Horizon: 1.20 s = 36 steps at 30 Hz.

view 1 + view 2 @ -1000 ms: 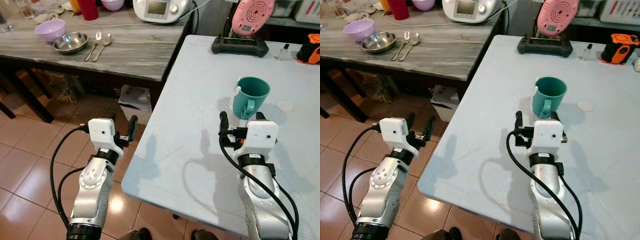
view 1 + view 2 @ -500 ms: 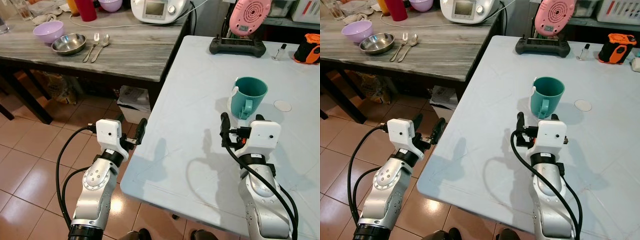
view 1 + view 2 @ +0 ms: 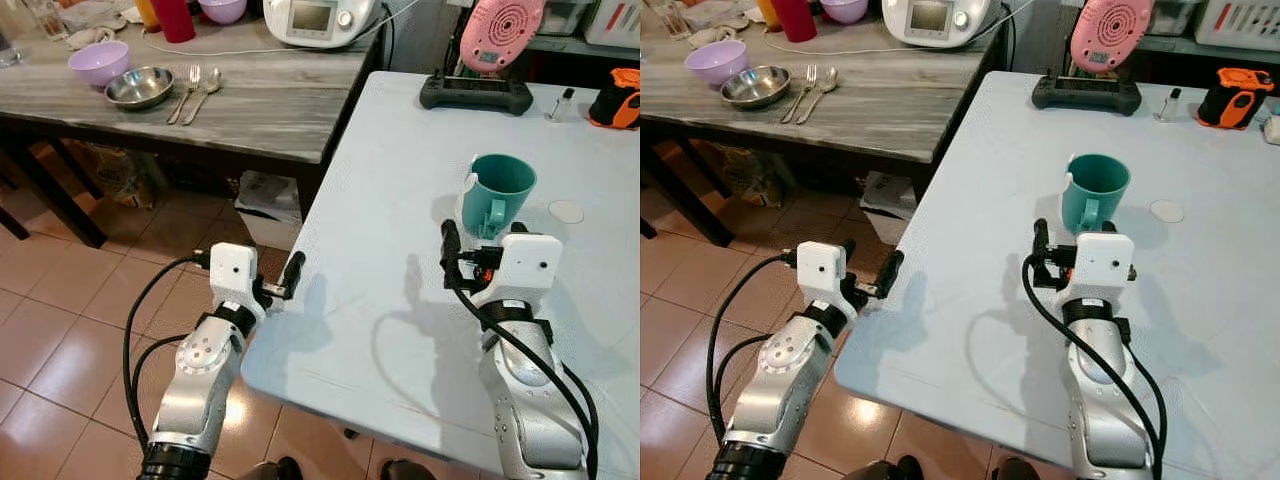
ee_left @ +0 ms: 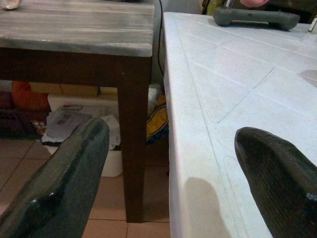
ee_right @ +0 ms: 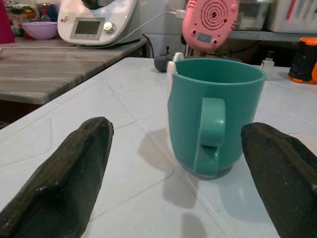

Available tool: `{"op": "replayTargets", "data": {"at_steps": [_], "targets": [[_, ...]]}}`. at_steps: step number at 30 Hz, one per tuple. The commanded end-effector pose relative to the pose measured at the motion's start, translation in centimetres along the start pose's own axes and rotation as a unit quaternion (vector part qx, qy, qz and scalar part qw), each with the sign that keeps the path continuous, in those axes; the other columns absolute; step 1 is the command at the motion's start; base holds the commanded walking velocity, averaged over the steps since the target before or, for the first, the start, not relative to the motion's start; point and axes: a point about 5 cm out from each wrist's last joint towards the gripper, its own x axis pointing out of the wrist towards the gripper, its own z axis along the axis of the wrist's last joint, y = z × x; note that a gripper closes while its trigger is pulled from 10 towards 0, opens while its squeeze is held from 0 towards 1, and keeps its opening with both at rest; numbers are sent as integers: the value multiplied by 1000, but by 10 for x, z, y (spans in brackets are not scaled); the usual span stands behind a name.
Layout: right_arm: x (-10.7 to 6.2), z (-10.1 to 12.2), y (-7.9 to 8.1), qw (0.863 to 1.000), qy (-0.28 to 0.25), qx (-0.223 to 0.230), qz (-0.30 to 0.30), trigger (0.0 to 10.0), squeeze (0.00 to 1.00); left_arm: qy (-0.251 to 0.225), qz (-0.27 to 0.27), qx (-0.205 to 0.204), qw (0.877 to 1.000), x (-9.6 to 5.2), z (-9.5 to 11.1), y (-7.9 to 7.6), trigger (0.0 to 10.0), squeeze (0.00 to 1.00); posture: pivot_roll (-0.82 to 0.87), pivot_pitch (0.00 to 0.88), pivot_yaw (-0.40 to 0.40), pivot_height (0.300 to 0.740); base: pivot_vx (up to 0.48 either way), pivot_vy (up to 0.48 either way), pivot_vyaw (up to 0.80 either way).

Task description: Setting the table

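Observation:
A teal mug point(image 3: 497, 192) stands upright on the white table point(image 3: 390, 160), its handle toward me. My right gripper point(image 3: 483, 240) is open just in front of it; in the right wrist view the mug point(image 5: 213, 114) sits between the fingers point(image 5: 74, 173) but farther out, untouched. My left gripper point(image 4: 168, 163) is open and empty at the white table's left edge, over the tiled floor. On the grey wooden table point(image 3: 260, 105) at the far left lie a purple bowl point(image 3: 98, 62), a steel bowl point(image 3: 140, 87), a fork point(image 3: 189, 88) and a spoon point(image 3: 205, 92).
A black controller point(image 3: 475, 93), a pink device point(image 3: 497, 30), a small bottle point(image 3: 561, 100), an orange tool point(image 3: 620, 97) and a white disc point(image 3: 566, 211) are on the white table. A white appliance point(image 3: 315, 18) and red cup point(image 3: 176, 18) stand at the back. A box point(image 3: 268, 200) sits under the wooden table.
My left arm has swung right, bringing its gripper up to the white table's edge. The right gripper has held its place before the mug.

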Motion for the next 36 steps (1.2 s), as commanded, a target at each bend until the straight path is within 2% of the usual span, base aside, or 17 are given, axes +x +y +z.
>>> {"op": "replayTargets", "data": {"at_steps": [1, 8, 14, 30, 36], "targets": [[-2, -4, -2, 1000, 11, 1, -5, 10000, 0, 13, 7, -5, 1000, 1, -4, 1, 10000, 0, -292, 130, 78, 740, 0, 0, -781], [-1, -5, -3, 1000, 13, 2, -3, 10000, 0, 19, 2, 3, 1000, 0, -3, 0, 10000, 0, -290, 137, 77, 740, 0, 0, -774], [-2, -5, -2, 1000, 14, -2, -1, 10000, 0, 22, 9, 5, 1000, 0, -4, 2, 10000, 0, -293, 138, 74, 740, 0, 0, 0], [0, -4, -5, 1000, 14, -8, -2, 10000, 0, 35, 13, 8, 999, 2, -7, -1, 10000, 0, -301, 139, 66, 740, -372, 0, 0], [0, -4, -7, 1000, 14, -10, -7, 10000, 0, 21, 15, 12, 1000, 2, -4, 2, 10000, 0, -300, 140, 69, 740, -372, 0, 0]]}}
